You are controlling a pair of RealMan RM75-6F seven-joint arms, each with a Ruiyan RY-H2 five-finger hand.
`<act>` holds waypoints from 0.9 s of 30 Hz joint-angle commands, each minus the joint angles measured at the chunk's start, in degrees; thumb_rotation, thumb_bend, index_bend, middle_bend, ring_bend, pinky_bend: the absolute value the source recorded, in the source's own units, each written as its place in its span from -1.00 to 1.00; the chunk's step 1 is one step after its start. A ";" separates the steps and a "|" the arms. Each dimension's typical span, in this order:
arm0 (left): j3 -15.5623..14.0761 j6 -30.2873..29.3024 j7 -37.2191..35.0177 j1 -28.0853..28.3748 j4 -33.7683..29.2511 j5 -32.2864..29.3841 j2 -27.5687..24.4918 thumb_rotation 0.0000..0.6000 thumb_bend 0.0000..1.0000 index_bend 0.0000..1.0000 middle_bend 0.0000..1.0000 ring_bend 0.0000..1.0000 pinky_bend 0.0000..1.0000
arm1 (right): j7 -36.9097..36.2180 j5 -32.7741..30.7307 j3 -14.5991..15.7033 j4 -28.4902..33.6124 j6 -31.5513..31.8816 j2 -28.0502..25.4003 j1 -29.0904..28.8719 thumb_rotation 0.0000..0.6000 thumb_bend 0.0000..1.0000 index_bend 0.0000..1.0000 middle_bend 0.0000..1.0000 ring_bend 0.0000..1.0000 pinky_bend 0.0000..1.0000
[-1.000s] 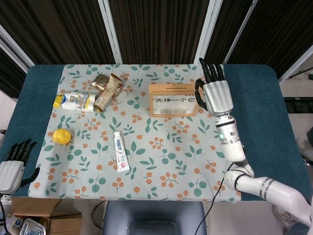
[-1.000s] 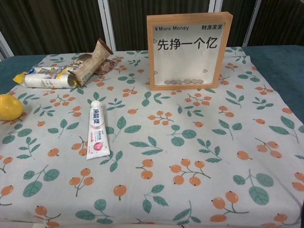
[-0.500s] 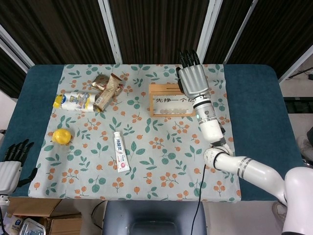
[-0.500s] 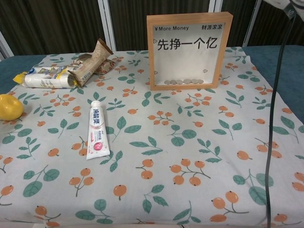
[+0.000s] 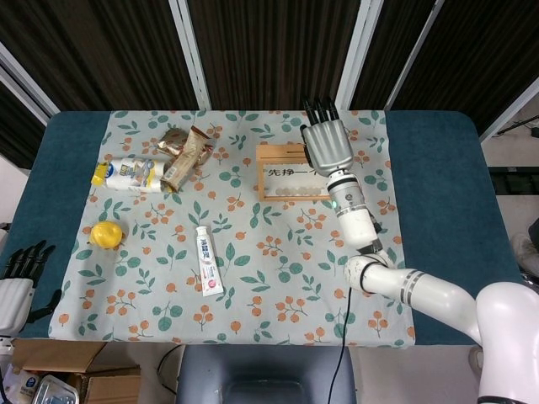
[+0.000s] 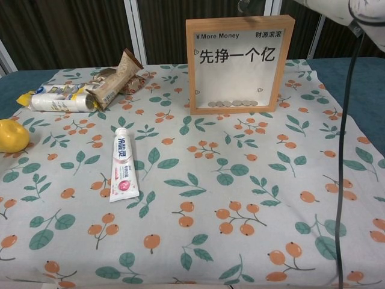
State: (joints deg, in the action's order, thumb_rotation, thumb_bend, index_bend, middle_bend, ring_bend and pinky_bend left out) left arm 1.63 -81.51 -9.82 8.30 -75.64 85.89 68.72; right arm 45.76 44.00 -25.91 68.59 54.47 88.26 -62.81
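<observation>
Two hands show, and the right one holds a coin. The right hand point(image 5: 327, 145) hangs over the far right part of the wooden coin frame point(image 5: 285, 172), palm down, its fingers point(image 5: 321, 112) stretched straight toward the far edge and a little apart. From the head view I cannot tell whether the palm touches the frame's top edge or floats just above it. The chest view shows the frame point(image 6: 239, 63) upright and square to the camera, with a row of coins point(image 6: 233, 103) along the bottom of its window and no fingers wrapped around its sides. So, as far as the pictures go, no grasp on the frame has been made: it stands in its place on the floral cloth point(image 5: 278, 290), and any closing and lifting is not yet done.

Further out, a toothpaste tube point(image 5: 208, 261) lies flat near the middle of the cloth, well apart from the frame. Brown snack wrappers point(image 5: 187, 150) and a white packet point(image 5: 130, 174) lie touching at the far left, with a lemon point(image 5: 107, 234) nearer the front. All of these lie untouched.

The left hand point(image 5: 15, 282) rests off the near left corner of the worktop point(image 5: 438, 210), fingers spread and empty, far from everything.
</observation>
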 commanded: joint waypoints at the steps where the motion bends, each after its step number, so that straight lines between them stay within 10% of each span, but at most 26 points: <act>1: 0.06 0.03 -0.01 -0.04 0.03 -0.14 -0.07 1.00 -0.25 -1.00 -1.00 -1.00 -1.00 | -0.01 -0.87 0.43 -0.86 0.49 0.80 -0.58 1.00 0.24 0.45 -0.77 -1.00 -1.00; 23: 0.18 -0.32 -0.48 -0.34 0.09 -0.08 -0.69 1.00 -0.25 -1.00 -1.00 -1.00 -1.00 | 0.54 -5.98 2.51 -1.91 0.65 1.32 -2.33 1.00 0.24 0.45 -0.77 -1.00 -1.00; 27: 0.17 -0.31 -0.41 -0.32 0.00 0.00 -0.70 1.00 -0.25 -1.00 -1.00 -1.00 -1.00 | 0.39 -6.58 2.92 -1.48 0.19 0.88 -2.38 1.00 0.24 -0.07 -0.76 -1.00 -1.00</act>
State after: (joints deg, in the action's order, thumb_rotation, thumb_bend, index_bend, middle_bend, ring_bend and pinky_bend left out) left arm 1.80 -81.82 -10.24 7.98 -75.65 85.88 68.02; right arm 46.19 37.47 -23.05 67.04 54.72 89.21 -65.19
